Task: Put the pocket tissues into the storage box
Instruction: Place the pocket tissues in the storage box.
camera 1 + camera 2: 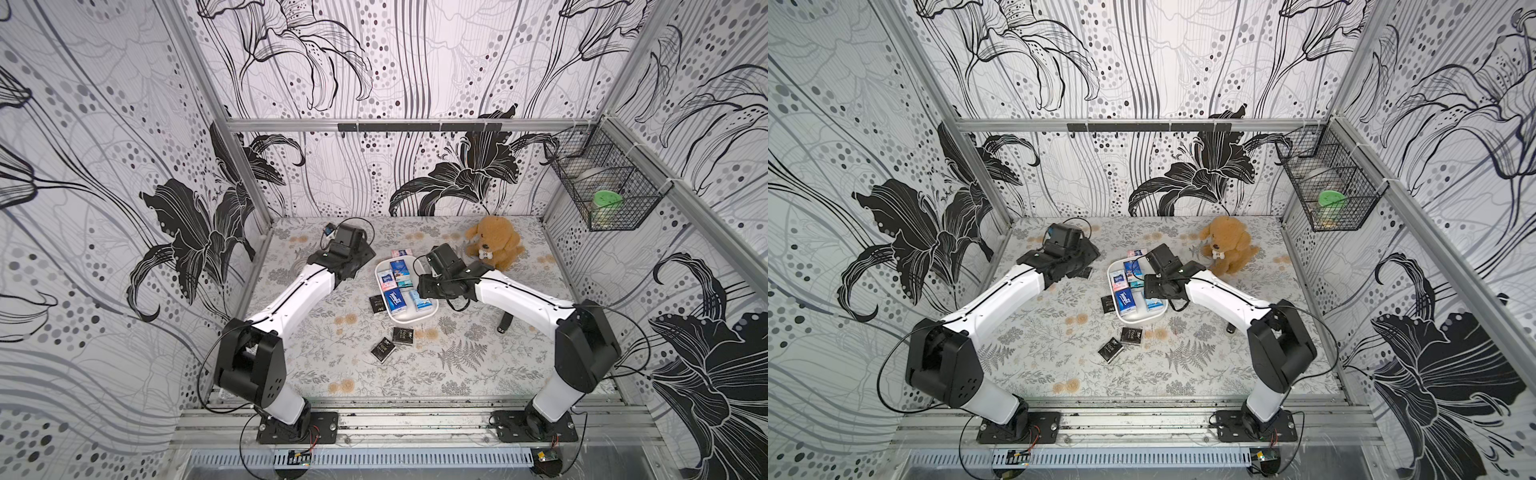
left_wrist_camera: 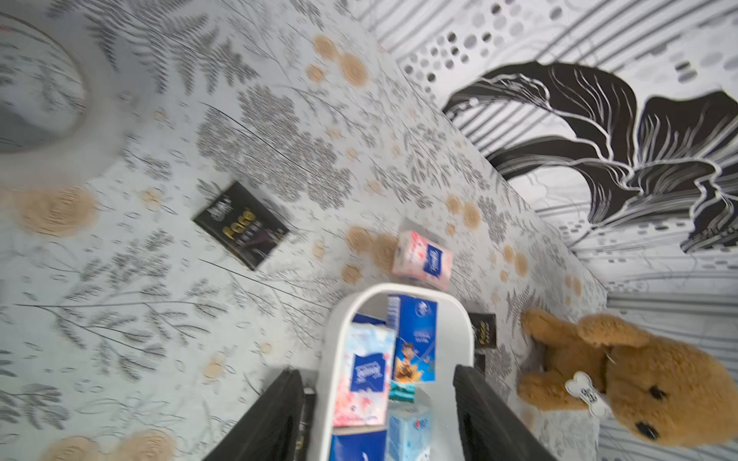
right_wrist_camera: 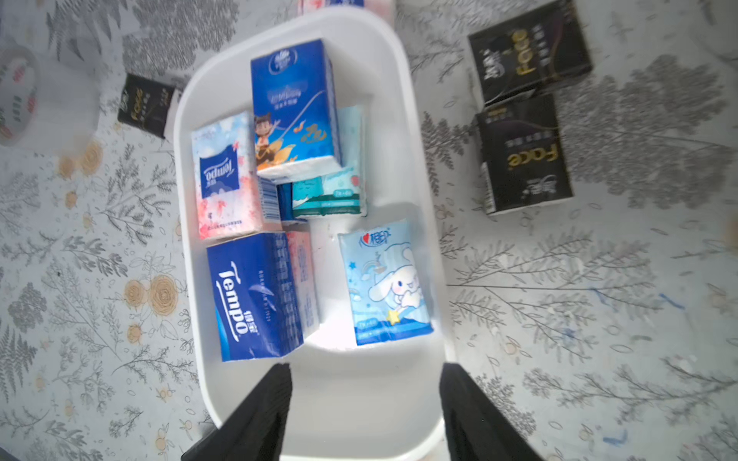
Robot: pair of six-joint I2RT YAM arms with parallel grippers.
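left pincer: released, empty | right pincer: released, empty, over storage box | storage box: table middle, several pocket tissues inside | black packets: on table, outside box, toward front edge

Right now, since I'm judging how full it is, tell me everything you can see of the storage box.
The storage box is a shallow white tray, plastic by its look, oblong with rounded corners and a low rim. It lies flat on the flowered table. Blue, pink-white and light blue pocket tissues lie inside, leaving one end bare. A black packet lies beside its outer wall.
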